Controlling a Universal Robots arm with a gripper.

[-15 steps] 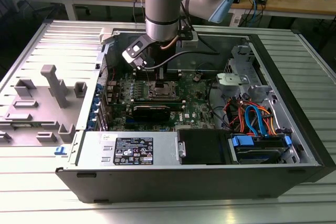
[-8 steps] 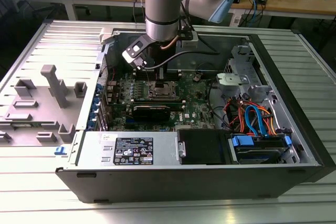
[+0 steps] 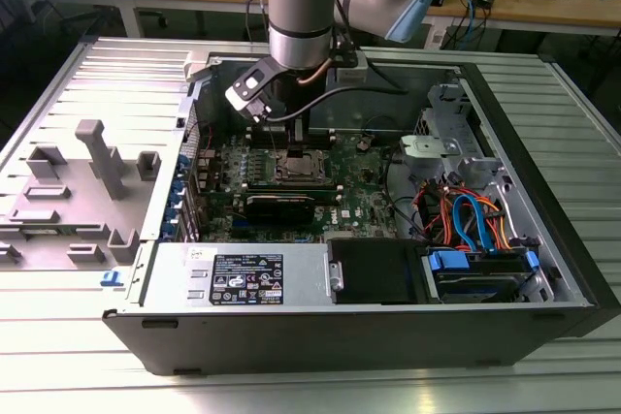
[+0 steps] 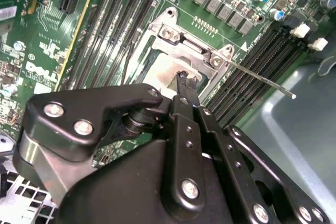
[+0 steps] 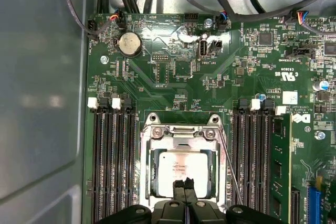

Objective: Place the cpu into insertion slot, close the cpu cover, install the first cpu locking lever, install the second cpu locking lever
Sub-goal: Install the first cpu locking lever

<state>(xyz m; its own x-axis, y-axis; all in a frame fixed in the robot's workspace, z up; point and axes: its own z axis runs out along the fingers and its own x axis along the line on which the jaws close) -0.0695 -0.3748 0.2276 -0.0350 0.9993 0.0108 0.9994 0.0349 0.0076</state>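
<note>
Claw (image 5: 184, 185) vertical — pinched closed

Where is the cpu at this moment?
In the first wrist view the cpu sits on the motherboard inside the metal cover frame, between two banks of memory slots, with the gripper at its edge.

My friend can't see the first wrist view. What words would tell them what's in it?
The gripper, jaws shut, points at a silvery chip lying inside a square metal frame. Long black slots flank it on a green circuit board.
</note>
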